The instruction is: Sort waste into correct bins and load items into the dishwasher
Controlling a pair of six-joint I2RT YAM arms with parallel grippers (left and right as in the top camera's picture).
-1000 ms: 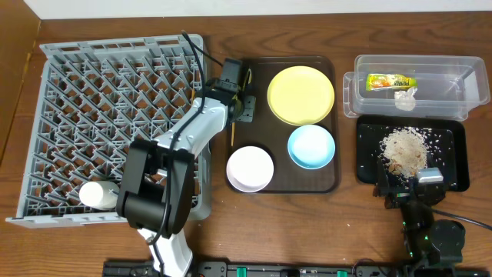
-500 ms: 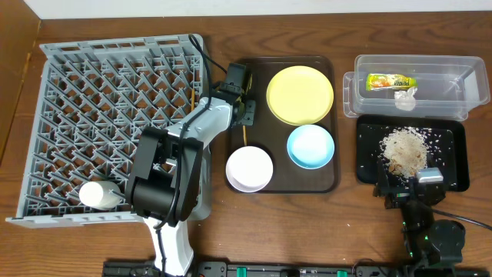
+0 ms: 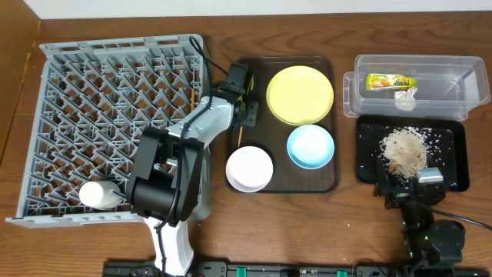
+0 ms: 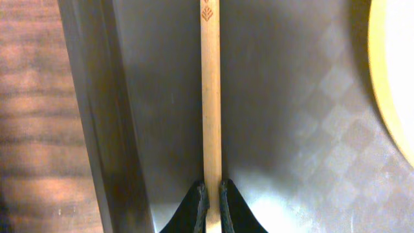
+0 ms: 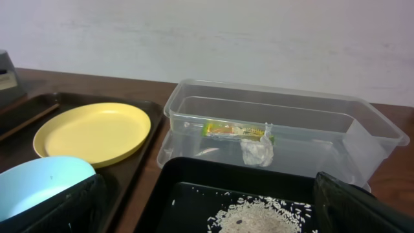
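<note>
My left gripper [image 3: 244, 111] is shut on a wooden chopstick [image 3: 239, 135] at the left edge of the dark brown serving tray [image 3: 327, 181]. In the left wrist view the fingertips [image 4: 202, 202] pinch the chopstick [image 4: 210, 97], which lies along the tray floor. A second chopstick [image 3: 191, 98] lies in the grey dish rack [image 3: 69, 85], as does the white cup [image 3: 96, 194]. The yellow plate [image 3: 300, 95], blue bowl [image 3: 311, 146] and white bowl [image 3: 250, 168] sit on the brown tray. The wrapper [image 3: 390, 81] and paper scrap [image 3: 406, 97] lie in the clear tub [image 3: 461, 69]. Rice [image 3: 405, 150] lies in the black tray [image 3: 453, 165]. My right gripper [image 3: 407, 189] is open and empty at that tray's near edge.
The right wrist view shows the black tray [image 5: 187, 175] with rice [image 5: 259, 217], the clear tub [image 5: 362, 129] with wrapper [image 5: 236, 131] and scrap [image 5: 257, 152], the plate [image 5: 94, 133] and the blue bowl [image 5: 39, 181]. The brown tray's raised rim [image 4: 97, 129] runs beside the held chopstick.
My left arm has shifted a little to the right with the chopstick in its grip. The right arm has not moved.
</note>
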